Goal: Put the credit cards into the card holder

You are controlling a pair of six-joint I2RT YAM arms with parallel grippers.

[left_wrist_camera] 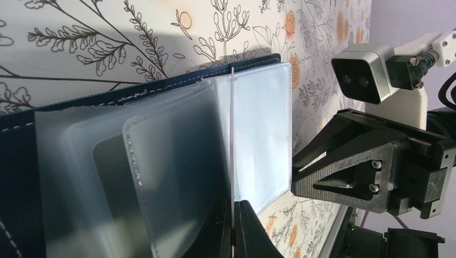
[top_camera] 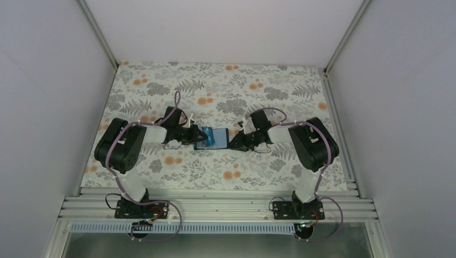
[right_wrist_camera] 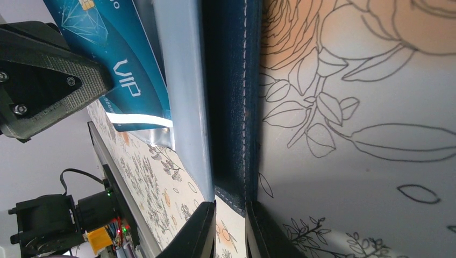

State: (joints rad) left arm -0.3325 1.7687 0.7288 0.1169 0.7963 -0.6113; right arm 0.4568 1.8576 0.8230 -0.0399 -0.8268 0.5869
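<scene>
The card holder (top_camera: pixel 211 140) lies open on the cloth between my two arms. Its navy cover (left_wrist_camera: pixel 80 105) and clear sleeves (left_wrist_camera: pixel 263 134) fill the left wrist view. My left gripper (left_wrist_camera: pixel 235 217) is shut on a credit card, seen edge-on. A dark card (left_wrist_camera: pixel 113 177) shows dimly behind the sleeves. My right gripper (right_wrist_camera: pixel 231 212) is part open around the bottom edge of the holder's navy flap (right_wrist_camera: pixel 231 107). The teal-blue credit card (right_wrist_camera: pixel 123 75), marked VIP, is held in the left gripper, over the holder. From above the teal card (top_camera: pixel 216 137) shows between both grippers.
A floral cloth (top_camera: pixel 215 86) covers the table, with white walls on three sides. An aluminium rail (top_camera: pixel 215 207) carrying both arm bases runs along the near edge. The right arm's wrist camera (left_wrist_camera: pixel 360 78) stands close above the holder.
</scene>
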